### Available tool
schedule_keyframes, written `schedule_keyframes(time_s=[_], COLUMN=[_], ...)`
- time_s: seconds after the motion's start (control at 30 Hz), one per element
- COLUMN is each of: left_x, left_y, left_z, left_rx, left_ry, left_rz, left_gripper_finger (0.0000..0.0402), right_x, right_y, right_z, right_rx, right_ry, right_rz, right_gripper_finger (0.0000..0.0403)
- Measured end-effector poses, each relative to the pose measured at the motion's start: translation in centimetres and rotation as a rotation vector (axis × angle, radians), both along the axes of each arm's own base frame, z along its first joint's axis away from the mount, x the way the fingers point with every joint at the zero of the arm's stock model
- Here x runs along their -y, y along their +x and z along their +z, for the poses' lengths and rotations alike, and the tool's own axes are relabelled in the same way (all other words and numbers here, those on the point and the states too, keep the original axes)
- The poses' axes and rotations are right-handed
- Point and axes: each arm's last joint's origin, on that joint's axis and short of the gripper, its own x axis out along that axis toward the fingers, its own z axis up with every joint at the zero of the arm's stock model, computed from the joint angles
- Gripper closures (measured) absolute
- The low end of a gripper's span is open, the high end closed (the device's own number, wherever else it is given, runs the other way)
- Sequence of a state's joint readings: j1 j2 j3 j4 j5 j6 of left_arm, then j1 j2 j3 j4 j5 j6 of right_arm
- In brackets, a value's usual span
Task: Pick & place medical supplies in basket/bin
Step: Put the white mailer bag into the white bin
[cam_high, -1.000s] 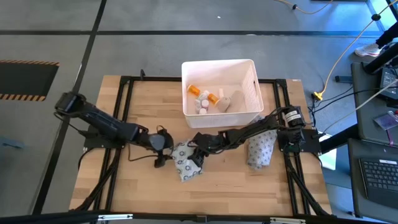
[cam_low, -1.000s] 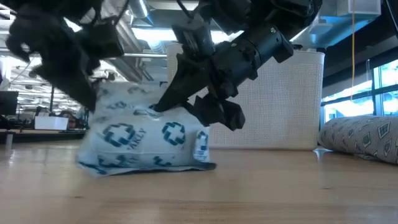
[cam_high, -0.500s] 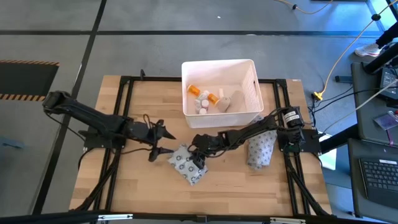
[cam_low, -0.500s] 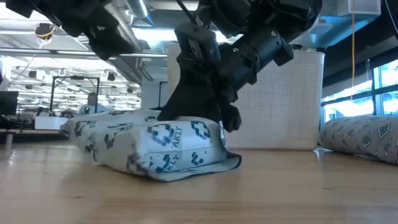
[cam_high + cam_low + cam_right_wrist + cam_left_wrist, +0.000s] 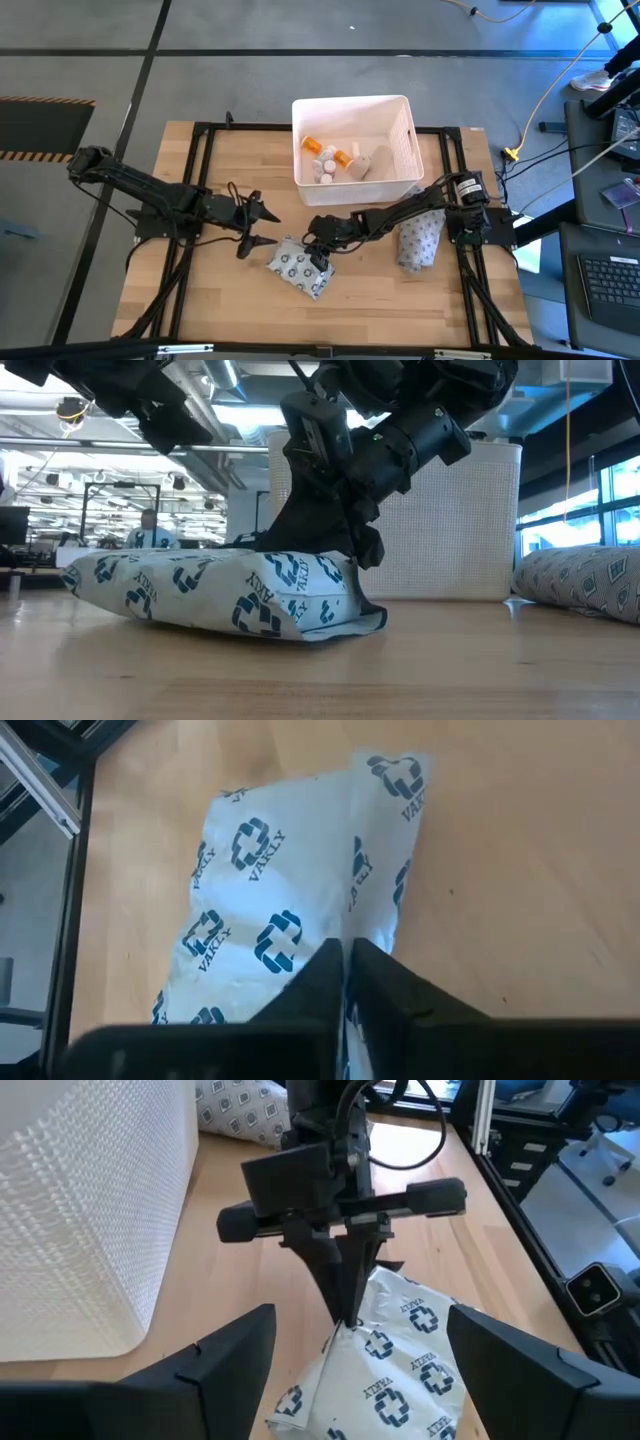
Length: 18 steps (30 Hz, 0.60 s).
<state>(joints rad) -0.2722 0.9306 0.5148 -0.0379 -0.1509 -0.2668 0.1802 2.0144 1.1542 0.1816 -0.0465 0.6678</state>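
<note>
A flat grey packet point(image 5: 298, 270) printed with blue crosses lies on the table in front of the white bin point(image 5: 405, 125). My right gripper point(image 5: 320, 257) is shut on the packet's right end. In the bin lie orange pill bottles point(image 5: 330, 152) and small white bottles and caps point(image 5: 325, 170). My left gripper point(image 5: 271, 228) stands open above the table, just left of the packet, with nothing between its fingers. In the low view the packet point(image 5: 215, 595) rests flat on its broad side. My right gripper pinches a raised fold point(image 5: 351, 932) at the packet's right end between its two fingers. The fingers point(image 5: 345, 1285) slant down from the table's right side. The packet lies flat on the table, with only the pinched fold drawn up.
A patterned grey cushion-like bag point(image 5: 418, 240) lies under my right arm, right of the packet. Black frame rails point(image 5: 205, 150) run along the table's sides. Bare wood lies in front of the packet toward the near edge.
My left gripper has risen, staying open. The packet has dropped from standing up to lying flat. My right gripper has shut on its right end.
</note>
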Motion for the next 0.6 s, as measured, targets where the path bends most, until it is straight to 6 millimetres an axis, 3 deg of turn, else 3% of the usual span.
schedule_keyframes(time_s=[0.1,0.37,0.47,0.6], left_x=[0.0,0.0,0.0,0.1], left_y=[-0.1,-0.1,-0.2,-0.3], left_z=[-0.1,-0.2,-0.3,-0.6], left_rx=[-0.014,-0.021,-0.036,-0.075], left_ry=[0.004,0.003,-0.002,-0.016], left_rz=[-0.001,-0.007,-0.024,-0.062], left_gripper_finger=[0.0114,0.0114,0.0114,0.0114], right_x=[0.0,0.0,-0.4,-0.9], right_y=[0.0,0.2,0.9,1.2], right_z=[0.0,0.4,2.1,6.1], right_rx=[0.007,0.023,0.084,0.143], right_ry=[-0.012,-0.041,-0.049,-0.104], right_rz=[0.01,0.006,0.049,0.113], right_gripper_finger=[0.0396,0.0401,0.0402,0.0402])
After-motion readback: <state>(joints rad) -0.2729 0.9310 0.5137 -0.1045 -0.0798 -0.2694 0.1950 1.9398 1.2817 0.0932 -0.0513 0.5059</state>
